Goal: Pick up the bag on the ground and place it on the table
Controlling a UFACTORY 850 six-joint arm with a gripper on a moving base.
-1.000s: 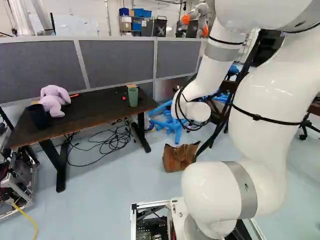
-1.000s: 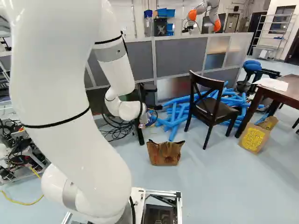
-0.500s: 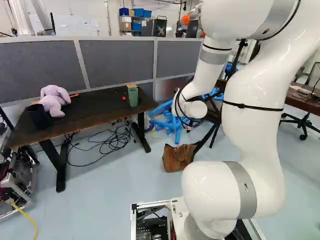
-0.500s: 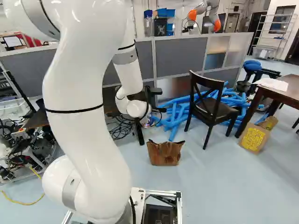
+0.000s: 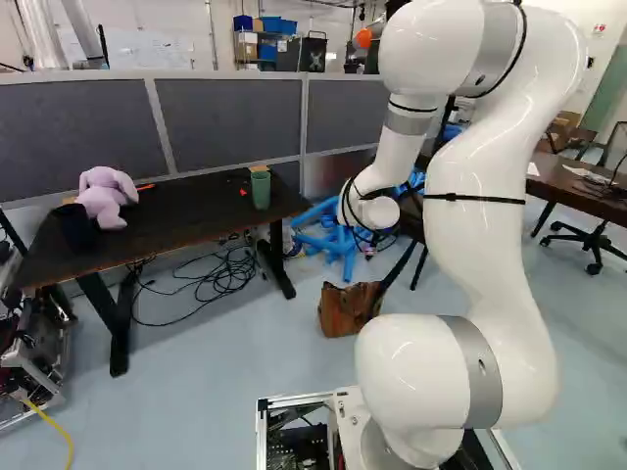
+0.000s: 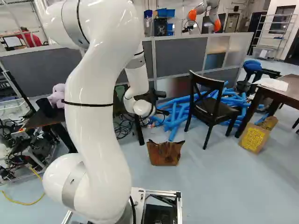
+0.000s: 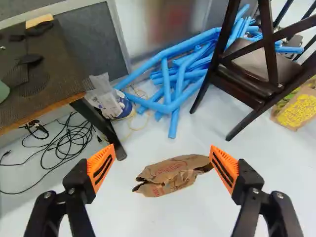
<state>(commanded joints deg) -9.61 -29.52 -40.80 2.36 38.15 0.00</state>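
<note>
The gripper [image 6: 163, 102] has its two fingers standing wide apart, released, and nothing is grasped. The brown paper bag [image 7: 174, 174] lies on the floor [image 7: 133, 212], in the wrist view ahead of the fingers and between their lines; no finger touches it. In that view there is floor around its whole outline, and a gap separates it from the black table leg [image 7: 106, 126].

The dark table [image 5: 162, 220] has a lighter wooden front edge. On its top, the green cup [image 5: 261, 190] is near the end toward the bag, and the lilac plush toy [image 5: 104, 201] and the dark container [image 5: 73, 229] are near the other end. Between these two groups is a wide stretch of top. Black cables [image 5: 220, 279] lie under the table. Blue foam tubes [image 6: 180, 114] and the wooden chair [image 6: 212, 109] stand beyond the bag, apart from it.

In the right base view, the arm [image 6: 96, 121] hides most of the table. In the left base view, it covers much of the chair, and a dark strip [image 5: 399, 266] meets the bag's right side; I cannot tell what this is. The wrist view cuts off the table, the cup and the chair.
</note>
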